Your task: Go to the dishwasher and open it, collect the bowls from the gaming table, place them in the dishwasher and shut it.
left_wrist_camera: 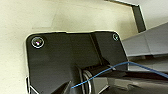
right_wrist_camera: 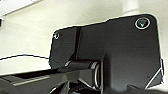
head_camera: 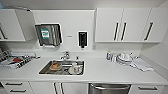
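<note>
Dishwasher (head_camera: 109, 88) shut, below counter (head_camera: 105, 72) right of sink (head_camera: 62, 67); claw state indiscernible.

White tabletop (head_camera: 105, 72) runs wall to wall, steel sink (head_camera: 45, 70) set into it under a tap (head_camera: 65, 55). White wall cabinets (head_camera: 125, 24) hang above; a paper towel dispenser (head_camera: 48, 34) sits on the white wall.
</note>
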